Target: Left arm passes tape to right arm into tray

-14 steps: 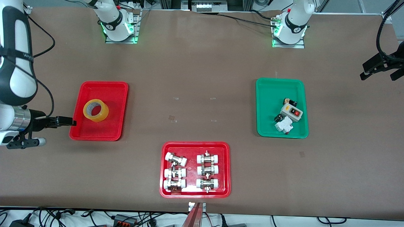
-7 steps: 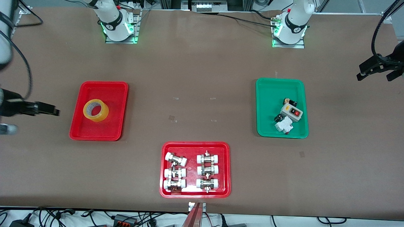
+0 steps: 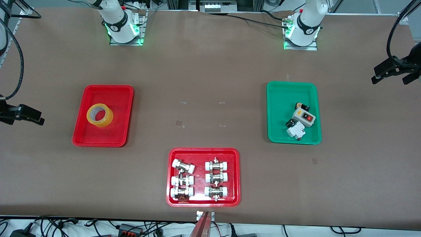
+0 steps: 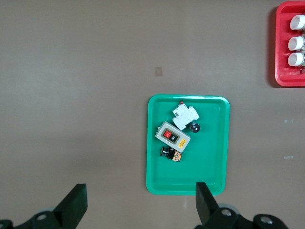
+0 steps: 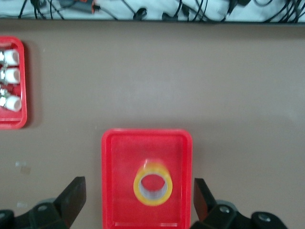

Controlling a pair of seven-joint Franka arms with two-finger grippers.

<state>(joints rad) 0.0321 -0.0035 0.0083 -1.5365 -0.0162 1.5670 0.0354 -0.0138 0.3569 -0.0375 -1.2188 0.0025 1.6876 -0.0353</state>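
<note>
The tape (image 3: 100, 115) lies flat in the plain red tray (image 3: 113, 90), and nothing holds it. So the job looks done, and the arms only need to rest.

The right gripper (image 5: 138, 202) hangs over the tabletop (image 3: 210, 65) at the right arm's end, with its fingers wide apart and empty. The left gripper (image 4: 140, 205) hangs at the left arm's end, near the green tray (image 3: 279, 89), also spread apart and empty.

There is one tape roll. There are three trays: two red and one green. The second red tray (image 3: 201, 151) holds six metal fittings (image 3: 215, 178). The green tray holds a few small electrical parts (image 3: 301, 120).
</note>
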